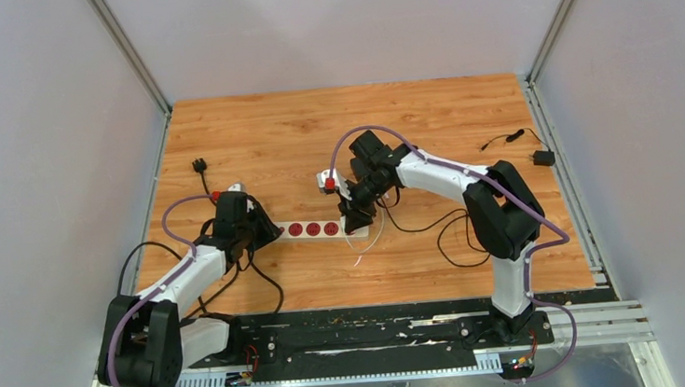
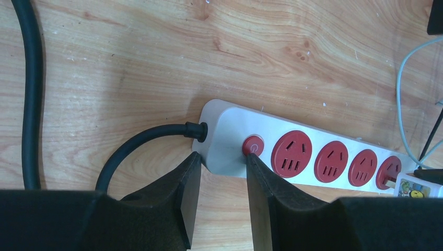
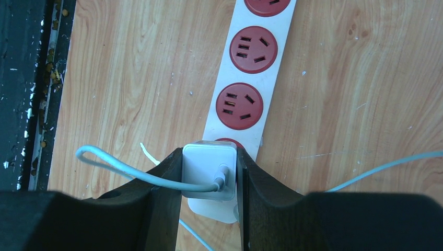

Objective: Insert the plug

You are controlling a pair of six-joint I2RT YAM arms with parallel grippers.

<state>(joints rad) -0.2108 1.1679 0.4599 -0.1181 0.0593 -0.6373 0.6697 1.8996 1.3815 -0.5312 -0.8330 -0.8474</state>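
A white power strip (image 1: 312, 229) with red round sockets lies on the wooden table. My right gripper (image 3: 209, 157) is shut on a white square plug (image 3: 206, 170) with a pale cable (image 3: 120, 167). It holds the plug over the last socket at the end of the strip (image 3: 284, 31); the prongs are hidden. My left gripper (image 2: 222, 159) is part open at the strip's cord end (image 2: 224, 130). One fingertip (image 2: 190, 175) sits by the corner, the other (image 2: 261, 178) lies over the strip beside the red switch (image 2: 253, 146). The plug also shows at the right edge of the left wrist view (image 2: 415, 185).
The strip's thick black cord (image 2: 141, 138) loops toward the near left (image 1: 266, 275). A thin black cable (image 1: 436, 232) lies by the right arm. A black adapter (image 1: 543, 157) sits at the back right and a small black plug (image 1: 199, 166) at the back left.
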